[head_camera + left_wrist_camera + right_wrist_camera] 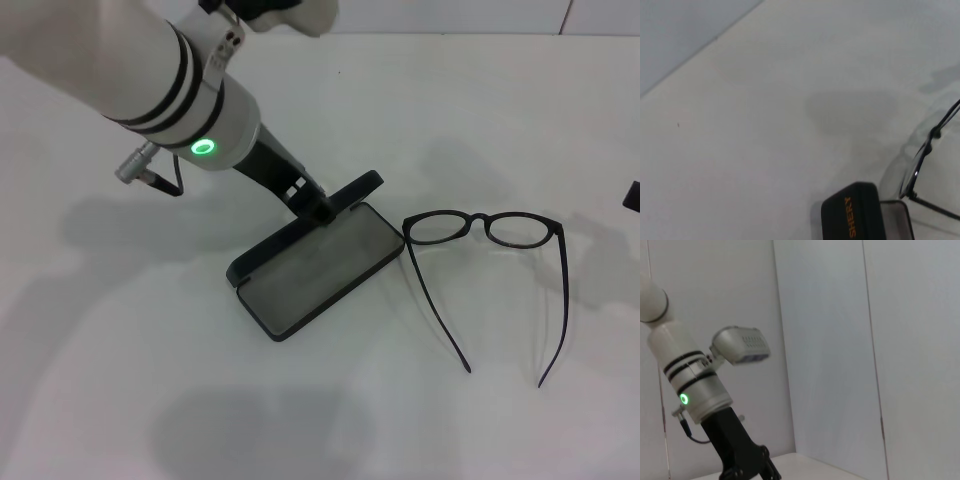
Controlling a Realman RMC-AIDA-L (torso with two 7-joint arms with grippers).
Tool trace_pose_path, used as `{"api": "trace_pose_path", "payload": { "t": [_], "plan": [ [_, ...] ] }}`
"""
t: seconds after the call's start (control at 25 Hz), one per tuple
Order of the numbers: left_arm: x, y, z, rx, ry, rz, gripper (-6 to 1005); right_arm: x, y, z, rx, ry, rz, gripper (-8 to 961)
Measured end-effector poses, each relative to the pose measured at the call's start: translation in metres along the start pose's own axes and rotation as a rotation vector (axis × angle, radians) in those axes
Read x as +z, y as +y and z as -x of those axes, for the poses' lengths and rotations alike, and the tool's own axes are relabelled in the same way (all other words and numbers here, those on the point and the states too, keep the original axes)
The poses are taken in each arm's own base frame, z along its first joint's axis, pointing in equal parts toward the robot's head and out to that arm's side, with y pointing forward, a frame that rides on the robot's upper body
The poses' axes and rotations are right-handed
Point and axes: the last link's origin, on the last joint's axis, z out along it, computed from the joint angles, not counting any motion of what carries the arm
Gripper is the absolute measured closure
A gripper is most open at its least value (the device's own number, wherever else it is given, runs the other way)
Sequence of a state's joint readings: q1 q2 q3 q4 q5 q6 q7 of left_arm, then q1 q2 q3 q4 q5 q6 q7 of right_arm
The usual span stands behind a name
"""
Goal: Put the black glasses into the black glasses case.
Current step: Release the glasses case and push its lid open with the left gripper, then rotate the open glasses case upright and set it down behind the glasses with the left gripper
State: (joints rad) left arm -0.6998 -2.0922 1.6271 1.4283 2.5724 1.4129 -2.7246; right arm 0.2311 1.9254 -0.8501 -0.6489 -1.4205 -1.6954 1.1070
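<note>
The black glasses case (315, 270) lies open at the table's middle, grey lining up and lid raised along its far side. My left gripper (318, 205) reaches down from the upper left and is open at the lid's upper edge. The left wrist view shows the lid's outside (852, 212) with orange lettering. The black glasses (485, 228) lie unfolded on the table just right of the case, lenses far and temple arms pointing toward me. They also show in the left wrist view (932, 134). My right gripper (632, 195) is only a sliver at the right edge.
The white table (150, 380) carries nothing else. The left arm's white forearm (120, 70) hangs over the far left part of the table. A pale wall (840, 340) stands behind the table in the right wrist view.
</note>
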Motion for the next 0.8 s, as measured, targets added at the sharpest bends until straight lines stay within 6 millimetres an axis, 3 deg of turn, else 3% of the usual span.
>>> {"api": "trace_pose_path", "payload": {
  "t": [0.8],
  "plan": [
    [0.030, 0.000, 0.012, -0.008, -0.091, 0.022, 401, 0.007, 0.001, 0.001, -0.003, -0.005, 0.016, 333]
  ]
}}
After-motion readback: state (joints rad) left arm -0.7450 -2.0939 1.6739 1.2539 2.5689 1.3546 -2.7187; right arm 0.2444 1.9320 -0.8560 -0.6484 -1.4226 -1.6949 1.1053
